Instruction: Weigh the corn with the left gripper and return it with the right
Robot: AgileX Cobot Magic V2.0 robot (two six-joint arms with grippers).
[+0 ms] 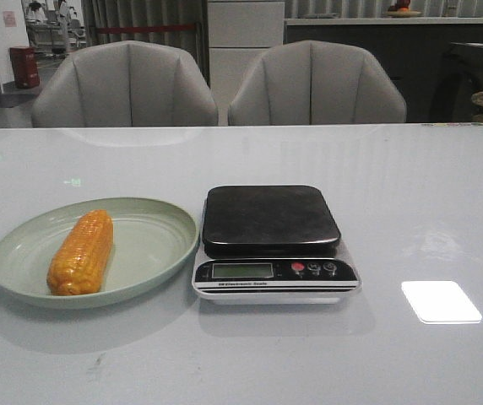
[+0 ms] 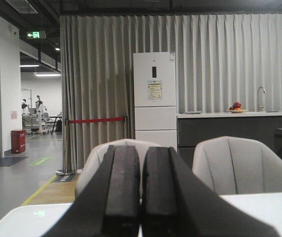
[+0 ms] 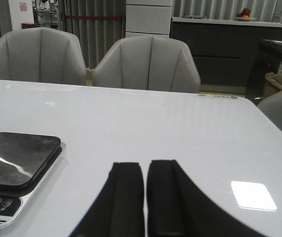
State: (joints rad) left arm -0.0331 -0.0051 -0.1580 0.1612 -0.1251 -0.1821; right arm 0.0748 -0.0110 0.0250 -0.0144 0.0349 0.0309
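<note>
Slightly open and empty, the left gripper (image 2: 141,190) faced the chairs, nowhere near the table's goods. Well below and ahead of it, I saw the corn (image 1: 81,252) lying lengthwise on the green plate (image 1: 153,245), beside the scale (image 1: 272,242). I judged it best to spread the fingers, then pinch across the cob's middle.

A glossy white table (image 1: 410,194) fills the frame's lower two thirds, bearing a pale green plate (image 1: 153,240) at lower left and a digital scale (image 1: 274,245) just beside it at centre.
</note>
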